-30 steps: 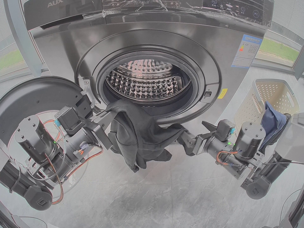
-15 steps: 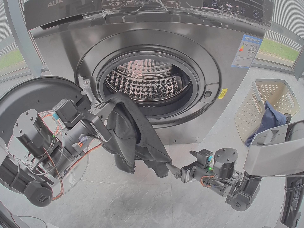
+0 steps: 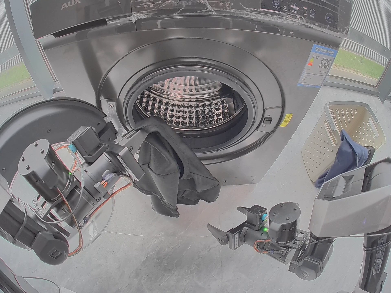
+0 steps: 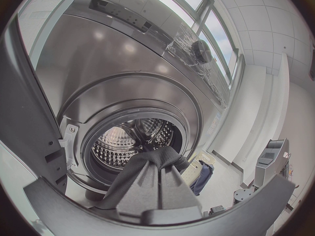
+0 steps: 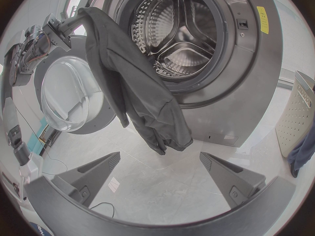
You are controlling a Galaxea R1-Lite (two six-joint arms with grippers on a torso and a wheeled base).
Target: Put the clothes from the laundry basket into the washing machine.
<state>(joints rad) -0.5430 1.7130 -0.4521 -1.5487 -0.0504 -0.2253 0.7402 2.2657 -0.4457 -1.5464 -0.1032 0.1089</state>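
A black garment (image 3: 175,167) hangs from my left gripper (image 3: 138,133), which is shut on its top edge just in front of the washing machine's open drum (image 3: 189,102). The cloth droops below the drum's lower rim, outside the opening. The left wrist view shows the black garment (image 4: 144,167) pinched between the shut fingers (image 4: 147,181). My right gripper (image 3: 218,232) is low over the floor, open and holding nothing, below and to the right of the black garment (image 5: 137,86). A dark blue garment (image 3: 346,157) hangs over the rim of the beige laundry basket (image 3: 326,139) at the right.
The round machine door (image 3: 49,123) stands swung open at the left, behind my left arm. Pale tiled floor (image 3: 163,249) lies in front of the machine. The laundry basket (image 5: 297,115) stands right of the machine. A grey stand (image 4: 270,161) sits farther back in the room.
My right gripper has moved away from the black garment's lower end, still open, and dropped back toward the floor. The cloth has swung in under my left gripper, which has stayed nearly still.
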